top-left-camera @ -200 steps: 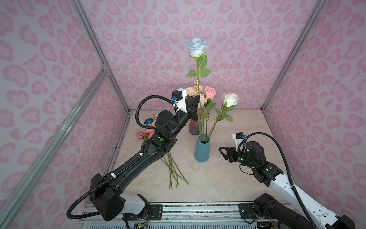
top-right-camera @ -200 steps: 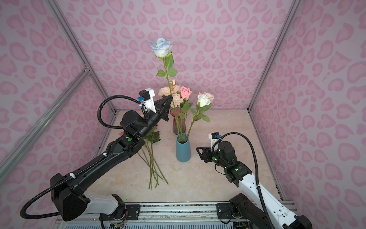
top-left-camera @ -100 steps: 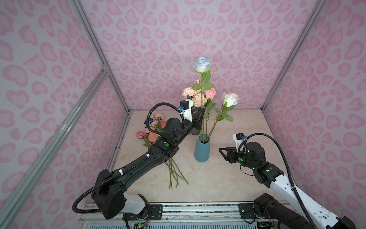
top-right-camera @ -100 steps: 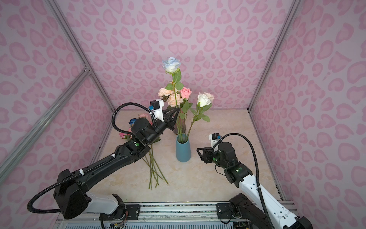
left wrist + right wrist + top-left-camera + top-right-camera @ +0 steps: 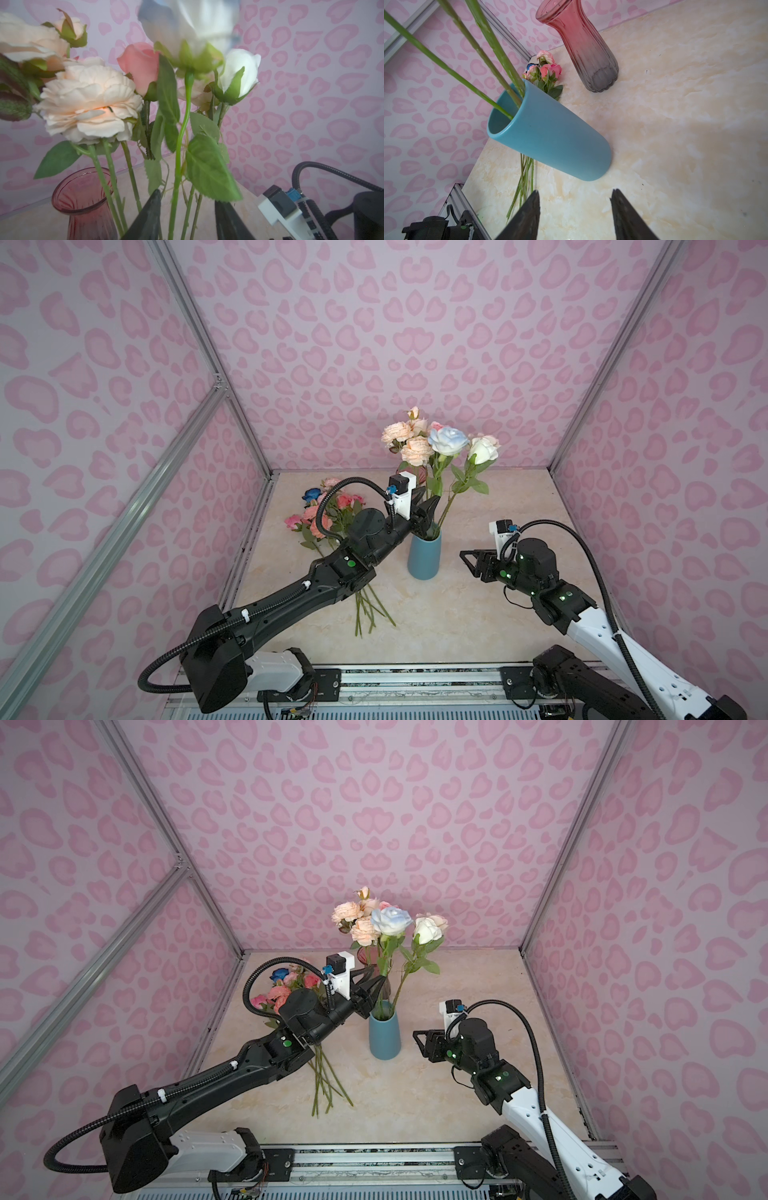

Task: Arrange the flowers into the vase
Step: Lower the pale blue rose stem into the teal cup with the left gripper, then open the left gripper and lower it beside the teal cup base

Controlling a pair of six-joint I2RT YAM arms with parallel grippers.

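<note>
Left wrist: left gripper (image 5: 188, 198) jaws apart around blue-white rose stem (image 5: 178, 162); right wrist: right gripper (image 5: 575, 191) apart, empty.

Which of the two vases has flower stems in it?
The blue vase: green stems stand in it. The red glass vase shows none.

Robot test booth in a lab, not a home. Three walls papered in pink blotch print (image 5: 395, 344), braced by silver aluminium frame bars (image 5: 245, 427), enclose a cream marble-look counter (image 5: 478, 614). A black left robot arm (image 5: 299, 601) and a black-and-white right robot arm (image 5: 540, 568) are mounted on a metal rail (image 5: 415, 672) along its front edge.
</note>
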